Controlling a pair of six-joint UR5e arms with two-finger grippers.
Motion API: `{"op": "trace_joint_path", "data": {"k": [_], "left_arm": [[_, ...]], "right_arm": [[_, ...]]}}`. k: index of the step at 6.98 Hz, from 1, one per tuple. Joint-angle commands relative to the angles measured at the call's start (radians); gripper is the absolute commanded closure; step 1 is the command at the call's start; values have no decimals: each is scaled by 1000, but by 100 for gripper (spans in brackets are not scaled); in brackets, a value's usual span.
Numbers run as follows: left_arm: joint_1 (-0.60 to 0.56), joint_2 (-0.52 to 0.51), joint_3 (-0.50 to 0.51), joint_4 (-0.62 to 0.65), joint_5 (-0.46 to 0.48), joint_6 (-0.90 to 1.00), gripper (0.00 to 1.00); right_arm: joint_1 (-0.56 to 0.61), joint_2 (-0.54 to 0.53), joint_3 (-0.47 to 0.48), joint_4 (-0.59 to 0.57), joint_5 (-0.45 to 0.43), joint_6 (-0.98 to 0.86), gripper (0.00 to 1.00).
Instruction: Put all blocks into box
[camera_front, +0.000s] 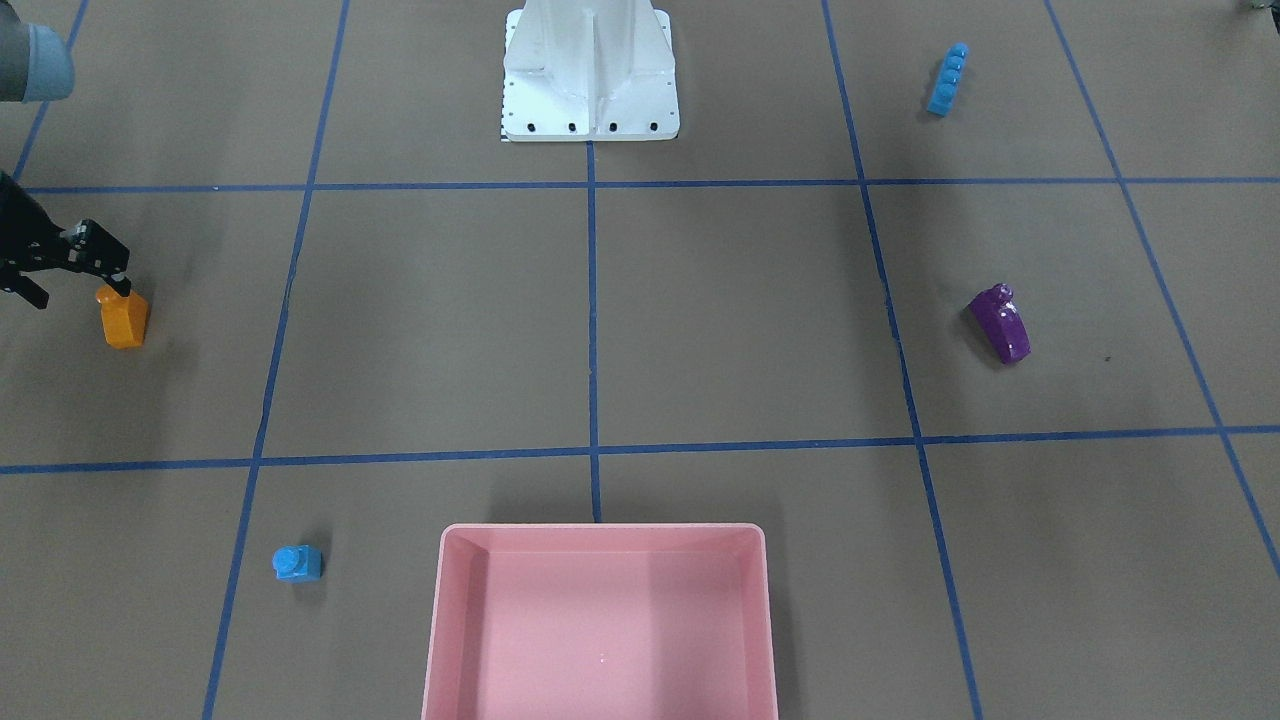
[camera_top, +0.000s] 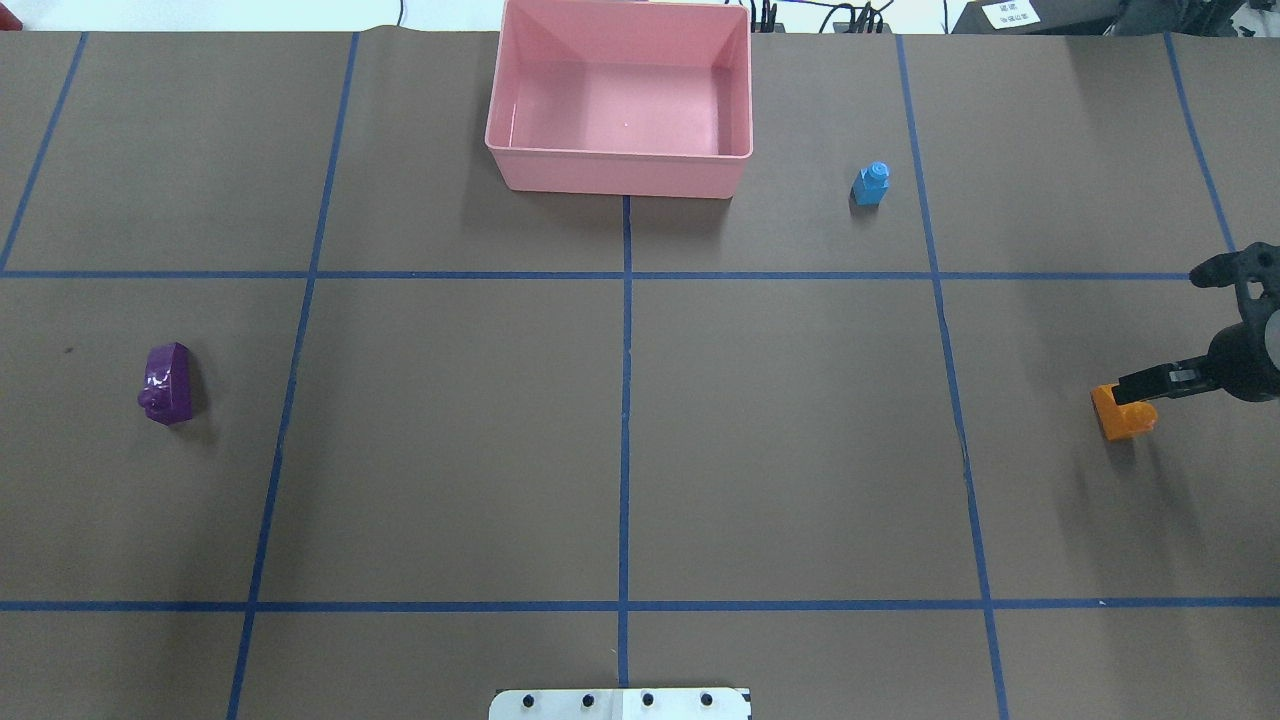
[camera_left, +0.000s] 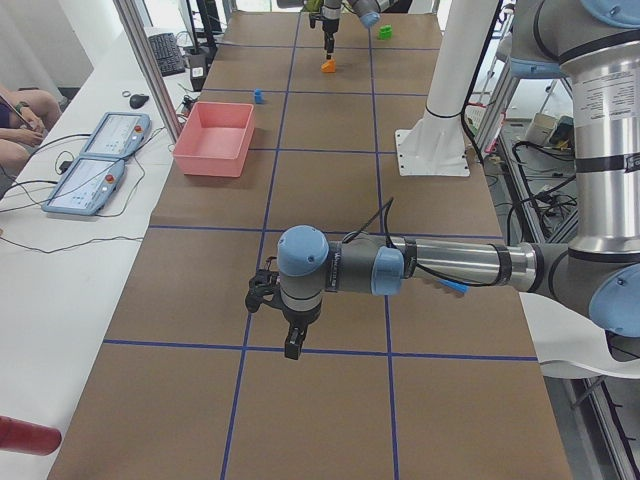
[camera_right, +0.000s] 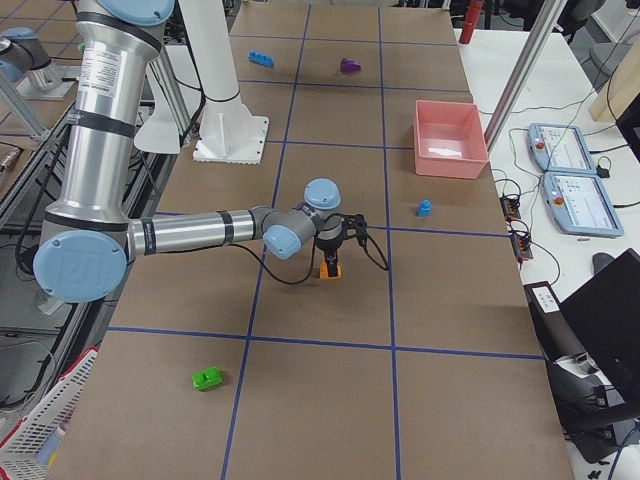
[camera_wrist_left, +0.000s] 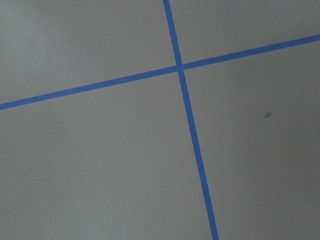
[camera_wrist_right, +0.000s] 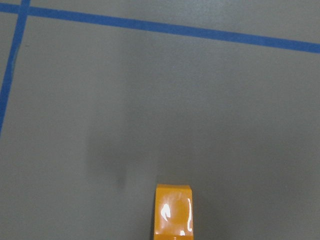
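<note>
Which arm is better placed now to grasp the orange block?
Right: the right gripper hangs just above the orange block, jaws open; the left gripper is far from it.

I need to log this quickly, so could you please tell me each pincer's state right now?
Left pincer: cannot be told; only the side view shows it.
Right pincer: open, over the orange block, not holding it.

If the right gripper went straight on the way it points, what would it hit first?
Most likely the orange brick, directly beneath the right gripper. How much gap remains is unclear.
</note>
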Motion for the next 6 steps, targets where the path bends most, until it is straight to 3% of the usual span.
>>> {"op": "trace_joint_path", "data": {"k": [1,2,3,4,5,6], "left_arm": [[0,0,2,0,0,-1,0],[0,0,2,0,0,-1,0],[0,0,2,0,0,1,0],[0,0,2,0,0,1,0],[0,0,2,-2,0,-1,0],[0,0,2,0,0,1,0]], "right_arm": [[-32,9,-50,12,-21,3,0],[-32,9,-52,10,-21,4,11],[-32,6,-52,10,-20,6,34],[-36,9,-52,8,-20,6,68],[-36,9,-52,10,-15,4,88],[-36,9,-47,10,-12,4,100]]}}
